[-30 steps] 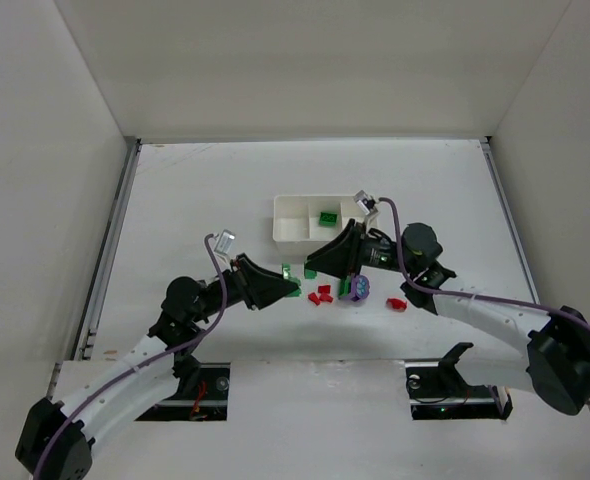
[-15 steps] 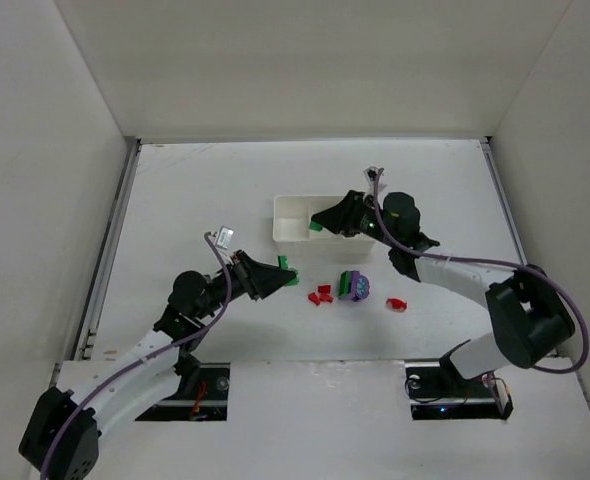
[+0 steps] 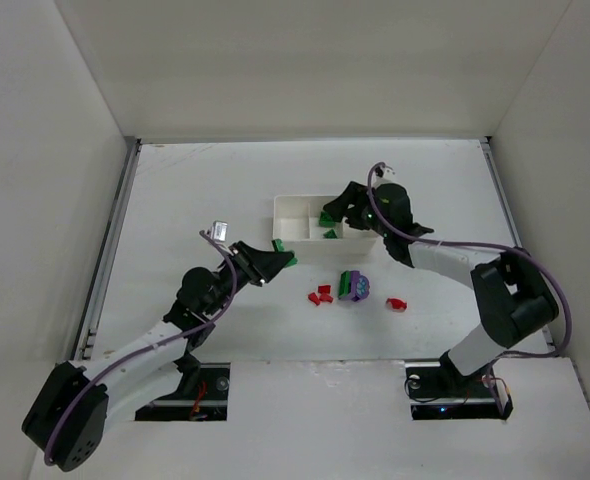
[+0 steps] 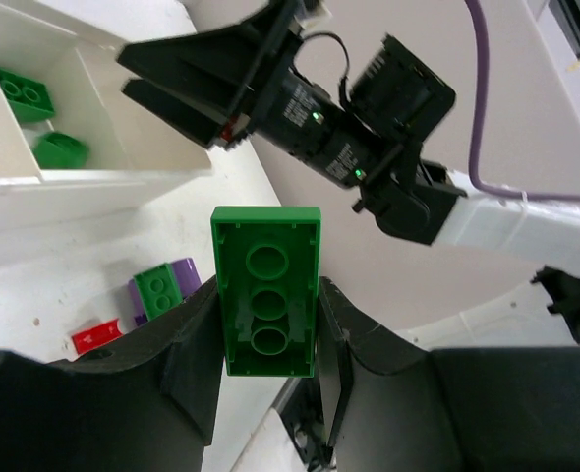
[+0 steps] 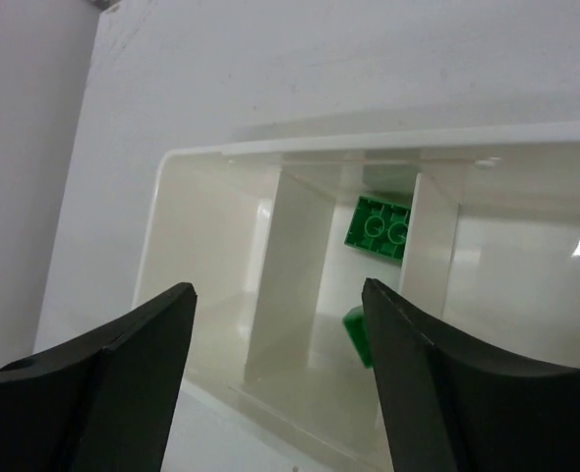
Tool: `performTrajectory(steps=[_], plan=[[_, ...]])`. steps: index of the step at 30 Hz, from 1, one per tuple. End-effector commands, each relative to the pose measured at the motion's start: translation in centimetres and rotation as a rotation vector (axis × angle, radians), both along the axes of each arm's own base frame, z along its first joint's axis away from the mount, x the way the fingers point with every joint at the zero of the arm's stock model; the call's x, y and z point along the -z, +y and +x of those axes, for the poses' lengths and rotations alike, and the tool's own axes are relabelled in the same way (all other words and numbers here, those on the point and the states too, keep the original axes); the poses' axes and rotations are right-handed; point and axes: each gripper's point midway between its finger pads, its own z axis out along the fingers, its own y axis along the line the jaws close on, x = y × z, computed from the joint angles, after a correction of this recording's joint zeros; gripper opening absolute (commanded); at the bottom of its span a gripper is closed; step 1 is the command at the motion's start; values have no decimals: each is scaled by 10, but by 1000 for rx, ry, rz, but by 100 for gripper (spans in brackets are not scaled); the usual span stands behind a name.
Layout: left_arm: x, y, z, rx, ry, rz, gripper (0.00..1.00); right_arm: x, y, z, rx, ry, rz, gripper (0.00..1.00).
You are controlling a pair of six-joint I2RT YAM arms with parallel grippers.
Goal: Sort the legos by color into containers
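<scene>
Trouble: left gripper pinches a green rectangular plastic lego near the white plastic three-compartment tray, but the right gripper, jaws spread, hangs over what looks like the green compartment. They could collide.

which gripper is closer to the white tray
Right. The right gripper is open above the tray; the left gripper, holding a green brick, sits off its near-left corner.

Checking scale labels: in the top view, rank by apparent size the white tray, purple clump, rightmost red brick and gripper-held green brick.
1. white tray
2. purple clump
3. red brick, green brick: alike; green one partly hidden in left gripper, unranked.
</scene>
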Motion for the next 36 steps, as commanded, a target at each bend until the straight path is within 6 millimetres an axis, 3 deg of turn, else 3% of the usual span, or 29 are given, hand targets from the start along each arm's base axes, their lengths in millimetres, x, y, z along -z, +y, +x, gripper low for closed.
performTrajectory(steps=[1,3,6,12,16,25,36], plan=[[-34,5,12,-69,-67,-106,21,-60,2,4,16,-129,52,75],[-38,5,15,-78,-58,-129,21,-74,1,-8,4,-141,82,74],[-45,3,16,-72,-61,-168,22,-89,8,-45,-81,-138,169,71],[-57,1,19,-65,-50,-245,22,-112,39,-131,-338,-139,405,75],[-61,2,19,-74,-36,-283,23,-128,59,-167,-459,-147,506,78],[-67,-1,9,-71,-8,-342,26,-153,84,-194,-574,-181,609,71],[-73,4,-1,-58,27,-424,26,-146,92,-192,-613,-147,637,60]])
